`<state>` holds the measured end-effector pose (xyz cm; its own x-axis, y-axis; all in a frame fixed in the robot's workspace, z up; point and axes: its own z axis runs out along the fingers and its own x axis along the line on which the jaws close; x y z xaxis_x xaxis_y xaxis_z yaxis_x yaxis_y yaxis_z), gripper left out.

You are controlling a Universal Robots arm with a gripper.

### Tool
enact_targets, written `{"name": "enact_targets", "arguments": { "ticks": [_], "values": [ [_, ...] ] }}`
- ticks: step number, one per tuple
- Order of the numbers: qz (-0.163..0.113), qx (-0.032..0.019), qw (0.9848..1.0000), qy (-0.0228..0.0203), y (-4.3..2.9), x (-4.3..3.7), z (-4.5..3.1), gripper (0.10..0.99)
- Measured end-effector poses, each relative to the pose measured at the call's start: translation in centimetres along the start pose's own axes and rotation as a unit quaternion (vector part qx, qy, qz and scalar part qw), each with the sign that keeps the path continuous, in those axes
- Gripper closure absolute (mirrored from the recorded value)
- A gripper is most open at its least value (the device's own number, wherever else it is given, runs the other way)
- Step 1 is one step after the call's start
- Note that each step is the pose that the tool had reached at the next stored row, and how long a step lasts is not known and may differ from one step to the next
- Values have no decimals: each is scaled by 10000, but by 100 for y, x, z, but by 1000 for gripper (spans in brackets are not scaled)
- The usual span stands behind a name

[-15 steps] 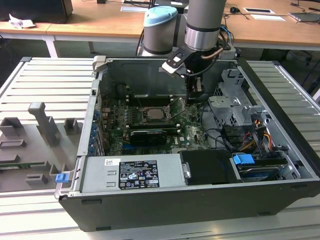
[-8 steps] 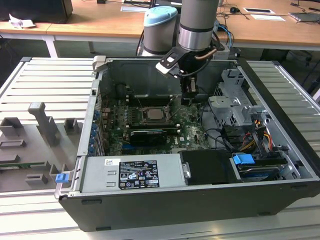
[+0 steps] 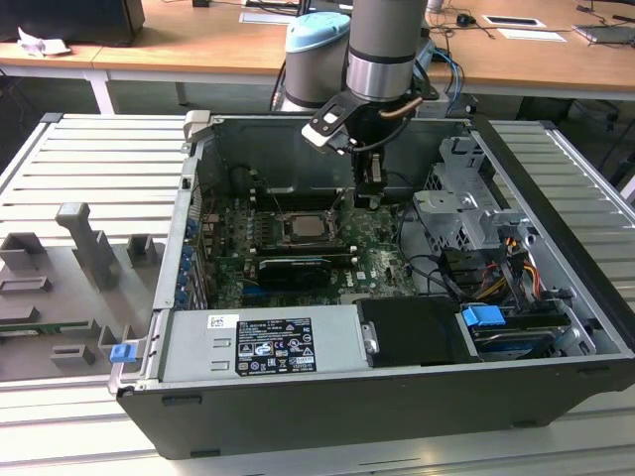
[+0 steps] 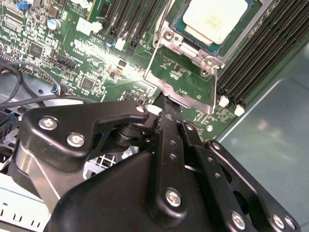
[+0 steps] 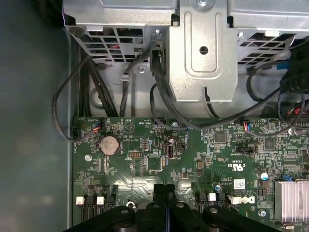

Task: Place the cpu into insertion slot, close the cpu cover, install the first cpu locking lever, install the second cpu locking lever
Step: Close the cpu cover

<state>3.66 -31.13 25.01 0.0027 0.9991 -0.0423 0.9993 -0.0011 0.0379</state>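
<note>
**Silver cover up, cpu seated, fingers at the cover's edge**

Dark steel forms the near wall of the computer case (image 3: 397,421). The case lies on its side on the ribbed metal surface (image 3: 89,159) with its open side up, evidently so the arm can reach the board from above. Just behind that wall sits the grey power supply (image 3: 258,342), then the green circuit board (image 3: 382,263).

At the board's middle the cpu (image 3: 303,229) lies flat in the insertion slot (image 4: 187,48), pale face up, so the first step looks done. The cpu cover (image 4: 213,87) is not down. In the second wrist view it stands tilted up on its hinge at the slot's edge, with board showing through its window and its free edge toward the gripper (image 4: 166,102).

The fingers are clenched together with nothing visibly between them; the first wrist view shows a thin seam where they meet. Their tip sits at the cover's free edge, touching or just short of it, I cannot tell which. Closed like this they make a narrow pusher, which would suit tipping the plate over the chip. I judge the cover step to be in hand and the locking steps not yet done.

Long black memory slots (image 4: 263,50) flank the slot. Beyond them the grey arm (image 3: 382,45) rises over the case's far wall, with wooden desks (image 3: 198,45) behind.
</note>
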Motion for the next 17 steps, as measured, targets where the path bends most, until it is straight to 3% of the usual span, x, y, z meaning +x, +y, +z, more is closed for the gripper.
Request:
{"name": "enact_targets", "arguments": {
  "ticks": [17],
  "values": [
    [0, 0, 10000, 0, -60, 0, -2, 980]
  ]
}}
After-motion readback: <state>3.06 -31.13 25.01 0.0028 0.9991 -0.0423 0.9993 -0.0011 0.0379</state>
